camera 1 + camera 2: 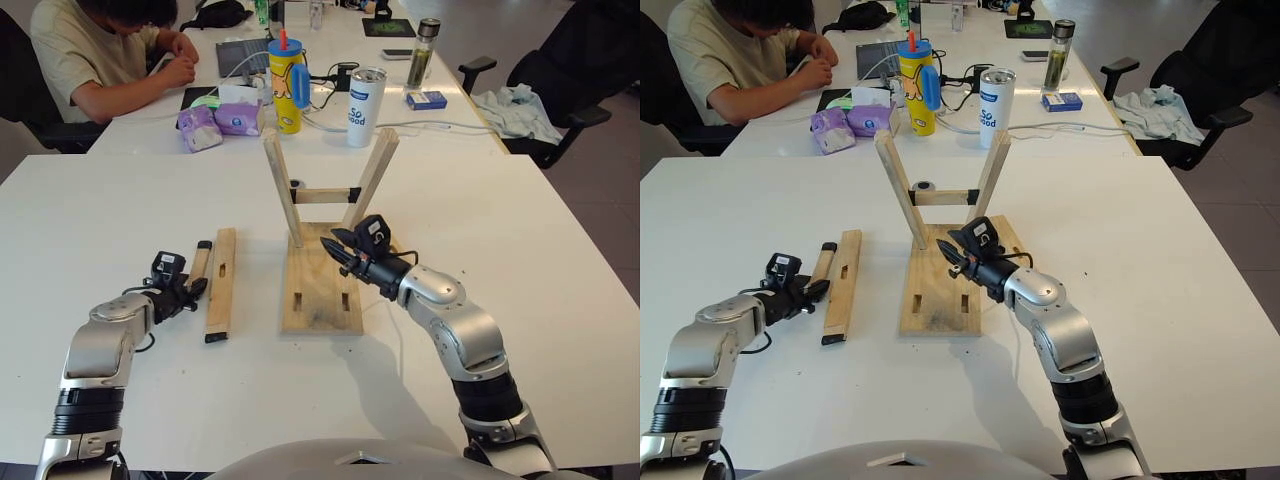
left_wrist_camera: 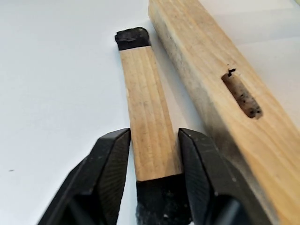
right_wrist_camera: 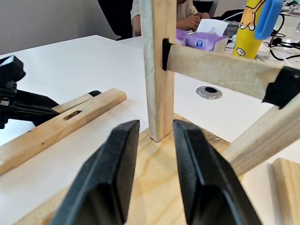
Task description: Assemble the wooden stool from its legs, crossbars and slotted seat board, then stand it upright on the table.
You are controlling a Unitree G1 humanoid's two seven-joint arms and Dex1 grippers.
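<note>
left hand on crossbar, right hand open

left hand (image 1: pixel 190 290) low at the table's (image 1: pixel 540 240) near left, fingers (image 2: pixel 112 173) pressed to both sides of a loose crossbar (image 2: pixel 149 117) beside a loose leg (image 1: pixel 221 283). right hand (image 1: pixel 335 250) parted, holding nothing, over the seat board (image 1: pixel 320 300), facing a standing leg (image 3: pixel 158 70).

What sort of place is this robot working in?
Probably a shared office or lab: long white tables, a black office chair, and, on the desk behind, a laptop and a drink tumbler.
</note>
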